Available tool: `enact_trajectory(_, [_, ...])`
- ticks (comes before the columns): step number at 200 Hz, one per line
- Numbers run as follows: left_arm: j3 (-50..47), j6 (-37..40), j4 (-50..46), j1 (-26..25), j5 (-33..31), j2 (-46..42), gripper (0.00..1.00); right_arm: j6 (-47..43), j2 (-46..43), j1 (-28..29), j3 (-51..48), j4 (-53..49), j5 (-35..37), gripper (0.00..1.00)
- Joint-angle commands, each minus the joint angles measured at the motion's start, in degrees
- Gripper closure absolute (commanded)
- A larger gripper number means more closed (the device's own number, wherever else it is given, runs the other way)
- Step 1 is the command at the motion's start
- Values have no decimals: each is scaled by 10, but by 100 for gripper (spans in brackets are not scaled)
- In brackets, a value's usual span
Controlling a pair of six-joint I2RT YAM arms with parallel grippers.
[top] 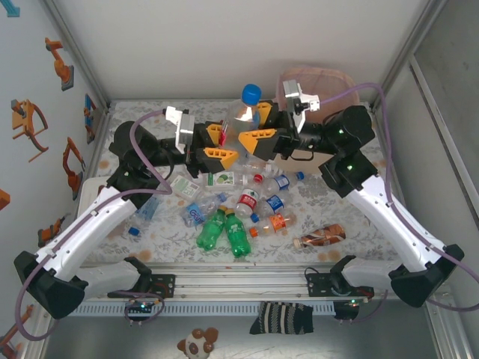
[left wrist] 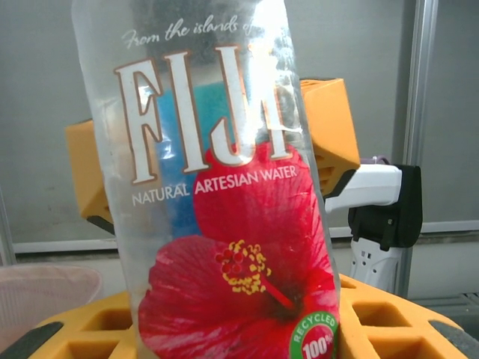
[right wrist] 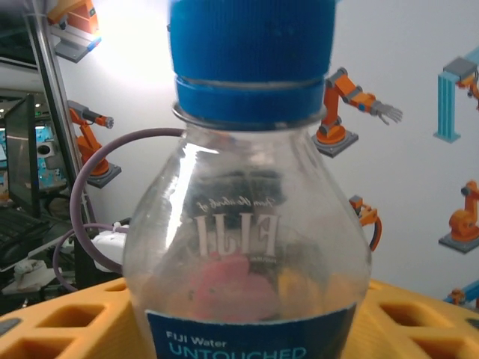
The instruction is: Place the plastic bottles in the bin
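A clear Fiji bottle (top: pixel 243 112) with a blue cap and a red flower label hangs upright in the air between both grippers. My left gripper (top: pixel 222 144) is shut on its lower body; in the left wrist view the flower label (left wrist: pixel 247 262) sits between the orange fingers (left wrist: pixel 82 333). My right gripper (top: pixel 258 126) is closing around the bottle's upper body (right wrist: pixel 247 247), just under the cap, its fingers (right wrist: pixel 67 318) at both sides. The pink mesh bin (top: pixel 318 78) stands behind the right gripper. Several other plastic bottles (top: pixel 238 233) lie scattered on the table below.
Two green bottles (top: pixel 212 229), an orange one (top: pixel 273 223) and a brown one (top: pixel 320 237) lie nearest the front rail (top: pixel 239 283). The bin's rim (left wrist: pixel 45 288) shows low on the left in the left wrist view. Side walls close in the table. A striped sock (top: pixel 282 318) lies below the rail.
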Motion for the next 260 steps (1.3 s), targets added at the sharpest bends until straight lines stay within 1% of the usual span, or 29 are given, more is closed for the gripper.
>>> enact_trajectory(1, [19,15,13,-4,5,-8,59,25,-10,4,16,49,-7,49])
enact_trajectory(11, [19,15,13,-5,3,-8,59,25,-12,5,17,49,-7,53])
enact_trajectory(39, [17,16,13,-4,-5,-5,56,24,-17,6,19,42,1,59])
enact_trajectory(44, [16,18,12,-5,-8,-7,53,23,-18,6,18,41,3,59])
enact_trajectory(55, [13,23,6,-5,-18,-9,43,20,-19,6,18,38,9,59])
enact_trajectory(68, [8,38,-10,-5,-30,-17,37,2,-25,6,20,17,24,59])
enact_trajectory(82, [1,62,-43,-3,-55,-32,30,-44,-37,6,28,-42,58,59])
enact_trajectory(98, [-12,91,-93,-3,-107,-52,28,-113,-49,5,49,-147,124,59])
enact_trajectory(113, [-22,112,-140,-2,-172,-72,26,-169,-55,3,73,-236,195,59])
enact_trajectory(126, [-30,119,-176,0,-232,-84,25,-193,-53,-2,89,-282,237,59])
enact_trajectory(148, [-32,107,-234,4,-331,-95,24,-213,-39,-16,118,-351,313,59])
enact_trajectory(166, [-22,82,-288,13,-397,-94,23,-218,-17,-40,149,-404,391,60])
enact_trajectory(186, [-9,39,-340,36,-430,-87,23,-207,17,-83,190,-457,445,62])
enact_trajectory(209, [-7,-11,-374,71,-437,-78,23,-181,67,-139,238,-505,464,65])
enact_trajectory(220, [-7,-23,-391,81,-454,-73,19,-172,94,-162,262,-527,472,66])
enact_trajectory(236, [-5,-34,-423,93,-470,-66,18,-169,140,-184,301,-562,489,67])
enact_trajectory(260, [-2,-43,-455,101,-474,-53,17,-173,214,-207,368,-615,493,68])
